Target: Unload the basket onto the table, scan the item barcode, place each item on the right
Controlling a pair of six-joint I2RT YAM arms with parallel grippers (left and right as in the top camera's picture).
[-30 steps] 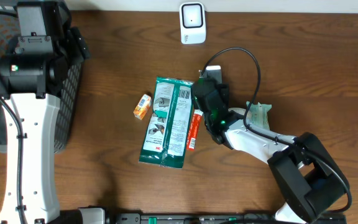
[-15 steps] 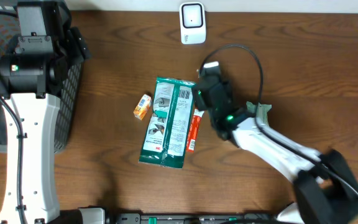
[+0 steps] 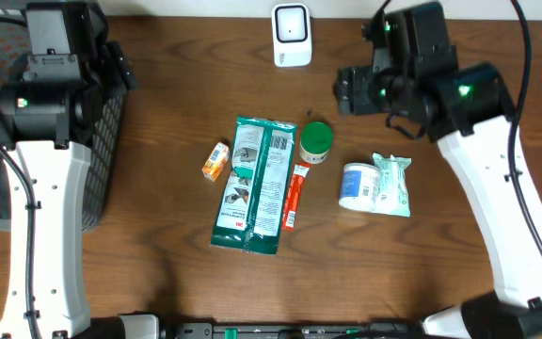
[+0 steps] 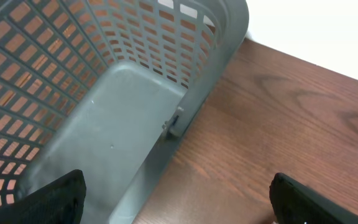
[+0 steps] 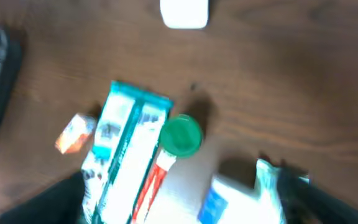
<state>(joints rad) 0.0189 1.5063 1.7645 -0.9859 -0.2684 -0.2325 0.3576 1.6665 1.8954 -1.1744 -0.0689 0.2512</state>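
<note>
Right gripper (image 3: 349, 91) hangs above the table (image 3: 158, 282) with its two fingers spread wide and nothing between them; in its own blurred wrist view the dark fingertips (image 5: 73, 194) sit at the lower corners of the frame. Closest to it, a little nearer the robot and slightly to the left, the green-capped jar (image 3: 315, 143) stands upright on the wood, free of any grip. A red tube (image 3: 294, 196) lies just below the jar, alongside a long green-and-white wipes pack (image 3: 255, 184), with a small orange box (image 3: 216, 161) beyond that pack on the left. Towards the robot from the gripper, a white tub with a blue label (image 3: 356, 185) lies against a teal-and-white packet (image 3: 391, 185). To the gripper's left and a touch farther away, the white scanner (image 3: 291, 35) stands at the table's far edge. Well apart on the other side, the left gripper (image 4: 179, 199) is also spread wide and empty, poised beside the corner of the grey mesh basket (image 4: 166, 37).
</note>
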